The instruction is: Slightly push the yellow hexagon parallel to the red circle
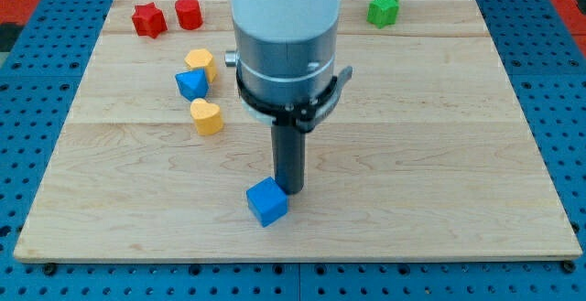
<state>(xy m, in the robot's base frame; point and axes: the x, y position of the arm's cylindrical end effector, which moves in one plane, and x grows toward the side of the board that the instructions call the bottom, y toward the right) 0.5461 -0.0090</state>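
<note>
The yellow hexagon (200, 63) lies on the wooden board's upper left part, touching the blue triangular block (191, 85) just below it. The red circle (189, 13) stands near the board's top left edge, next to a red star (148, 19). My tip (290, 190) is at the board's lower middle, right behind a blue cube (266, 201) and touching or nearly touching it. The tip is far to the lower right of the yellow hexagon.
A yellow heart (207, 116) lies below the blue triangular block. Two green blocks (385, 4) stand together at the board's top right. The arm's grey and white body (284, 45) hides the board's top middle. A blue pegboard (37, 136) surrounds the wooden board (439, 155).
</note>
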